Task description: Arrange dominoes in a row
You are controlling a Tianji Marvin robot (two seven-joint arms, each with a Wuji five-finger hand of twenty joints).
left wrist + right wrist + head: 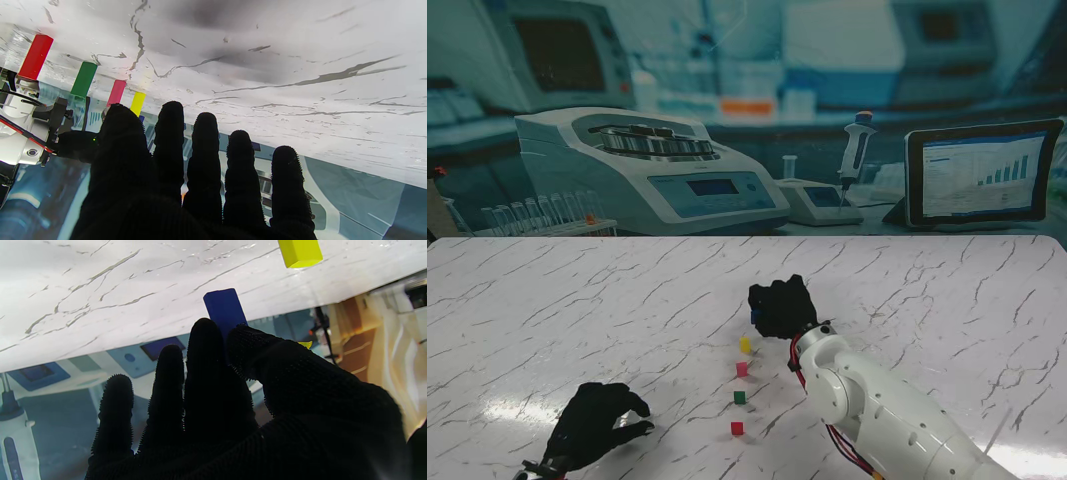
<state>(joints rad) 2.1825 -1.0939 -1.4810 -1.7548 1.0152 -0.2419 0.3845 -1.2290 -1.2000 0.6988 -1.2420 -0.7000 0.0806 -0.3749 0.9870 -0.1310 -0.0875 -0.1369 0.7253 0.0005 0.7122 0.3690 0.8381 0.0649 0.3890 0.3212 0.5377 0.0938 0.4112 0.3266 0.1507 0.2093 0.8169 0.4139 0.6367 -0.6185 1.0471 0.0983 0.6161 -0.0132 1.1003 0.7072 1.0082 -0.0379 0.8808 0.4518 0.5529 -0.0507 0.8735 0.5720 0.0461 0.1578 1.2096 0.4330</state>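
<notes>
A row of upright dominoes runs away from me in the stand view: red (737, 428), green (740, 397), pink (741, 369), yellow (745, 344). My right hand (782, 305) is at the row's far end, shut on a blue domino (755, 316). The right wrist view has thumb and fingers (205, 340) pinching the blue domino (224, 308), its end above the table, near the yellow one (300, 252). To the left of the row and nearer to me, my left hand (592, 425) rests open. Its wrist view shows the red (35, 57), green (83, 79), pink (116, 93) and yellow (137, 103) dominoes.
The white marble table (947, 300) spreads wide around the row. Behind its far edge stand a lab machine (647, 170), a pipette on its stand (857, 150) and a tablet screen (982, 175). My right forearm (877, 410) lies close to the right of the row.
</notes>
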